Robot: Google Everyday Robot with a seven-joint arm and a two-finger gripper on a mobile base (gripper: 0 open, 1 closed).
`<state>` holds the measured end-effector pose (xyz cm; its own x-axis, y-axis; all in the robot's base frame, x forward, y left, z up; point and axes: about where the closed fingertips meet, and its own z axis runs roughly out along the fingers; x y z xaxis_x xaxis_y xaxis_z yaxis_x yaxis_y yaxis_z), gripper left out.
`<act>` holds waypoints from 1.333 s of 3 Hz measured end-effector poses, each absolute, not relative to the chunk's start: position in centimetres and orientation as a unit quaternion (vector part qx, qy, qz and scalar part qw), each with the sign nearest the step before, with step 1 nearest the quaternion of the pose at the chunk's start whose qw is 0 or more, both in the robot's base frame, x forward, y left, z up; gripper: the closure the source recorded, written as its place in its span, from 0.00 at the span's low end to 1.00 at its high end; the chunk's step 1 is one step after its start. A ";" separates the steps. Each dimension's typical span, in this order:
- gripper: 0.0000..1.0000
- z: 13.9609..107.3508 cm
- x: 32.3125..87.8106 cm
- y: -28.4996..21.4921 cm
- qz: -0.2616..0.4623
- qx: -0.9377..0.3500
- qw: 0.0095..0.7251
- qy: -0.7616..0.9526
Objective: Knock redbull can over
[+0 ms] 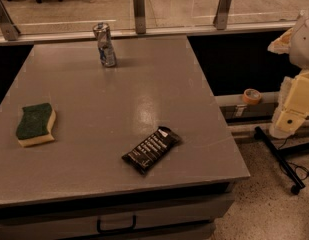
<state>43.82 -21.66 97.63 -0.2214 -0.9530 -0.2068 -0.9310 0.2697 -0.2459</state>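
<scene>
The redbull can stands upright near the far edge of the grey table, left of centre. It is slim, silver and blue, with a dented body and a shiny top. My gripper is on the cream-coloured arm at the right edge of the view. It hangs off the table, beyond the table's right side and far from the can. Nothing is held in it.
A green-and-yellow sponge lies at the table's left. A black snack wrapper lies front of centre. A railing with glass panels runs behind the table. A tape roll and a wheeled black stand are on the right.
</scene>
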 end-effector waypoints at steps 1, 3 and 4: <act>0.00 97.7 43.9 -21.6 -0.035 -0.603 0.161 0.780; 0.00 97.7 49.6 -19.4 0.050 -0.609 0.254 0.750; 0.00 96.9 53.2 -17.3 0.130 -0.583 0.335 0.729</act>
